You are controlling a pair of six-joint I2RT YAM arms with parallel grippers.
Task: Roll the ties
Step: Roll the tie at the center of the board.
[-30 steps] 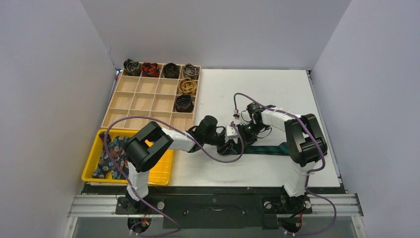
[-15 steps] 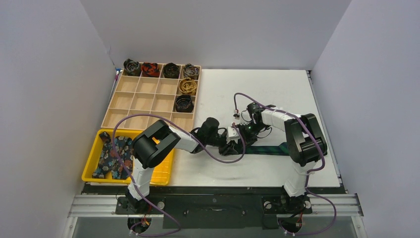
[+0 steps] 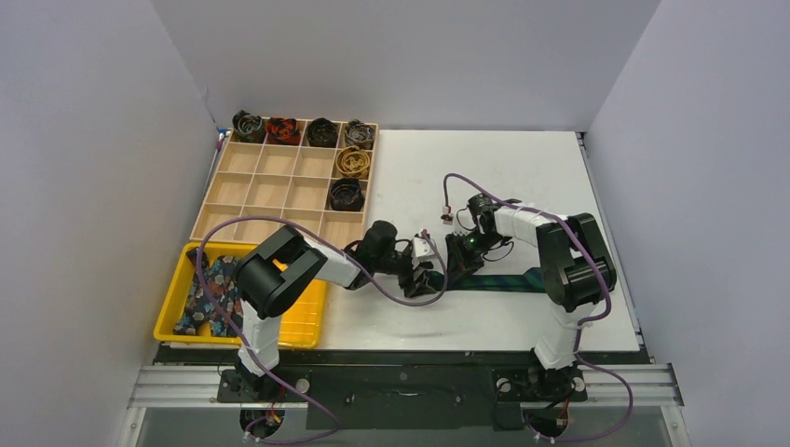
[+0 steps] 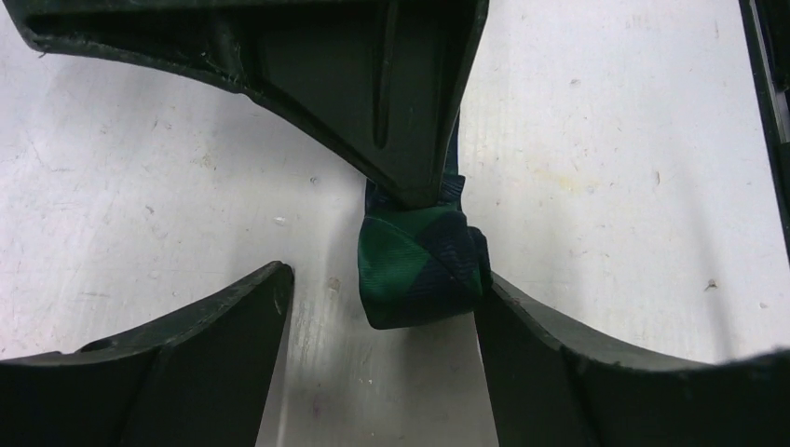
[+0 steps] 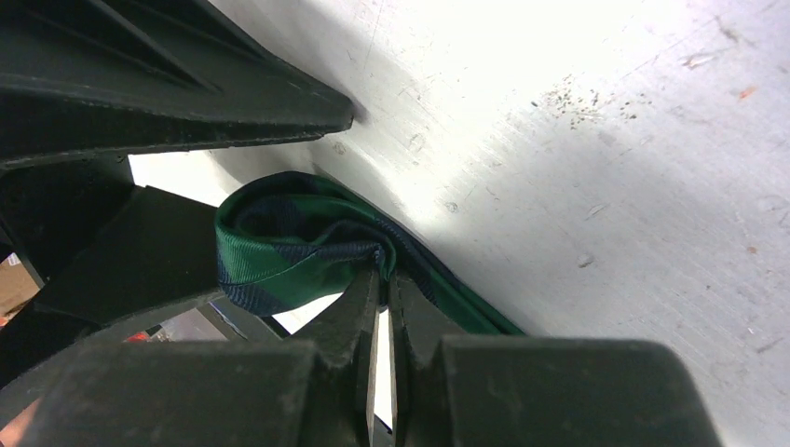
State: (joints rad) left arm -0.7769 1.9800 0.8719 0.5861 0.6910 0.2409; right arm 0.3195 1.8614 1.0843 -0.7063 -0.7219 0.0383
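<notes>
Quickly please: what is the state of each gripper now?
Left gripper: open, with the folded end of the plaid tie between its fingers.
Right gripper: closed, pinching the plaid tie.

The green-navy plaid tie (image 3: 498, 279) lay flat across the white table (image 3: 484, 168) with its left end (image 4: 419, 270) folded into a small loose roll, dark floral ties (image 3: 210, 293) lay heaped in the yellow tray (image 3: 303, 326), and six rolled ties (image 3: 322, 131) sat coiled in the wooden box (image 3: 270, 191), in its far row and right column.
</notes>
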